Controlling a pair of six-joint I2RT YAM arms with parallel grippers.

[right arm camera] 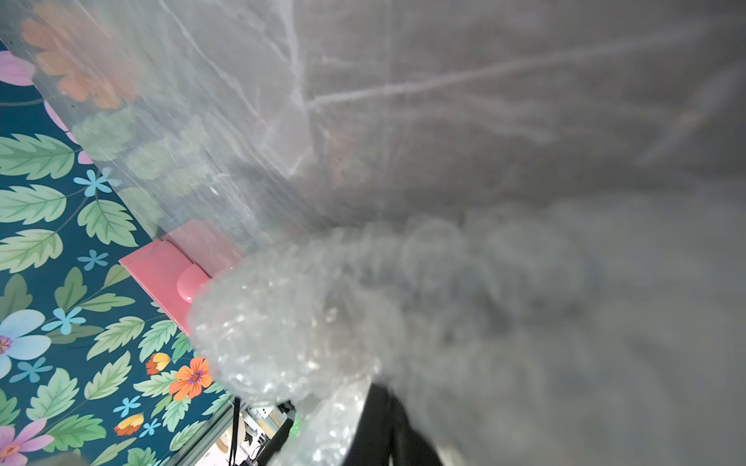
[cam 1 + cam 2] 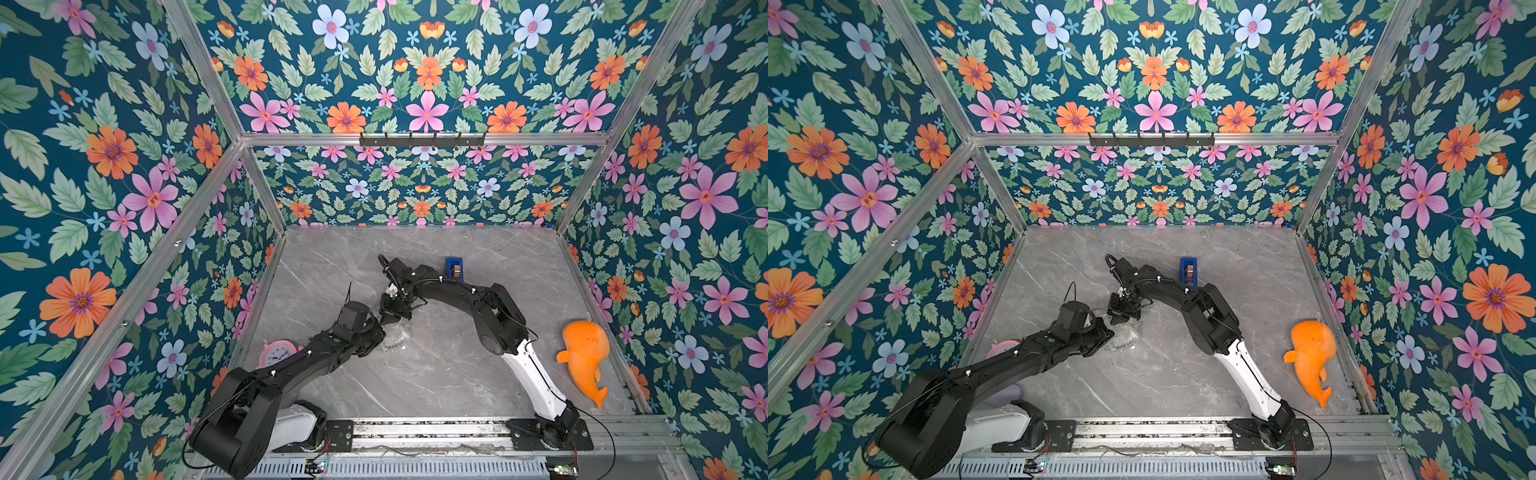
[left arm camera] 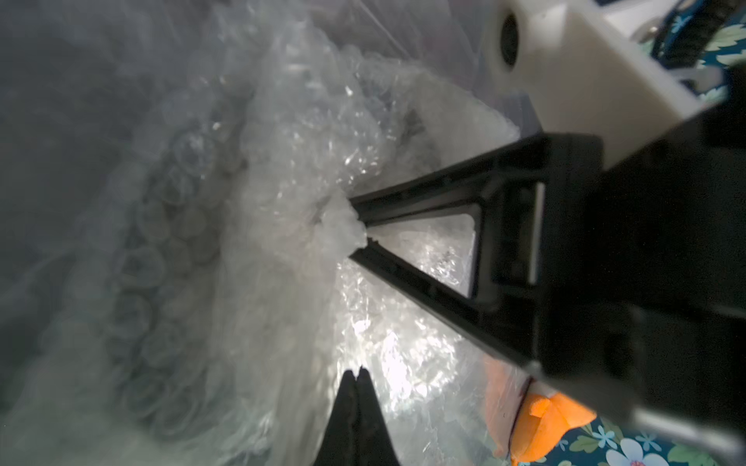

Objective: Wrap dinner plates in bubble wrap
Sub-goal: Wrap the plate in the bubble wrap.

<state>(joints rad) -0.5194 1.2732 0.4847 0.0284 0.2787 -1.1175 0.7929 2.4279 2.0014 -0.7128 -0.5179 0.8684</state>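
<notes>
The bubble wrap (image 2: pixel 397 338) shows in both top views as a small glinting crumple (image 2: pixel 1125 338) at mid table, where the two arms meet. My right gripper (image 2: pixel 390 320) points down at it. In the left wrist view the right gripper (image 3: pixel 359 238) is shut on a bunched fold of the wrap (image 3: pixel 282 161). In the right wrist view the wrap (image 1: pixel 282 331) drapes over the right gripper's dark fingers (image 1: pixel 379 407). My left gripper (image 3: pixel 357 377) sits close beside it, tips pressed together, with nothing seen between them. The dinner plate is hidden.
An orange whale toy (image 2: pixel 586 357) lies by the right wall. A blue tape dispenser (image 2: pixel 454 268) stands behind the right arm. A pink clock (image 2: pixel 276 353) sits at the left edge, partly under the left arm. Flowered walls close in the grey marble table (image 2: pixel 415 382).
</notes>
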